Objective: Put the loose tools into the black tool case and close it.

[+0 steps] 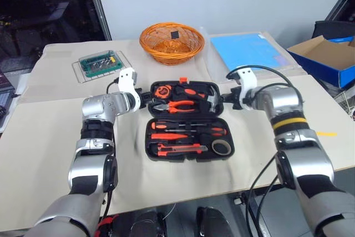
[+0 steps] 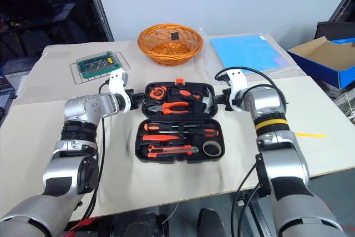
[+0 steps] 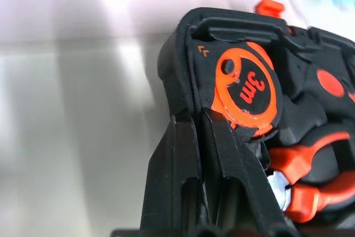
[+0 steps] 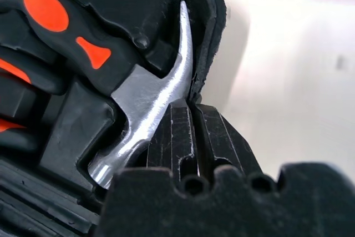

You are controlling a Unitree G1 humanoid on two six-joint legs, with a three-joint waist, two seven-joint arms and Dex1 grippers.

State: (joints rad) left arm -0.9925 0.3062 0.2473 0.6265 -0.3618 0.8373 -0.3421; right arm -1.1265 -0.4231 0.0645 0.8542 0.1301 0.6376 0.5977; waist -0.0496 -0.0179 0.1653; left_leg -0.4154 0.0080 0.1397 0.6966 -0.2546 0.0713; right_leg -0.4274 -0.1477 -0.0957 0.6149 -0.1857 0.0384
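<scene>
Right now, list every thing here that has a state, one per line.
black tool case: open, lying flat, tools in its slots
left gripper: shut on the case's far half, left rim
right gripper: shut on its right rim
green bit box: clear lid closed

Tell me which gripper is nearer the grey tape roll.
Right. The right gripper grips the case lid's right edge, on the tape roll's side; the left gripper pinches the lid's opposite edge.

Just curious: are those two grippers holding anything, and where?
Yes: the left gripper and right gripper each pinch a side rim of the black tool case lid.
</scene>
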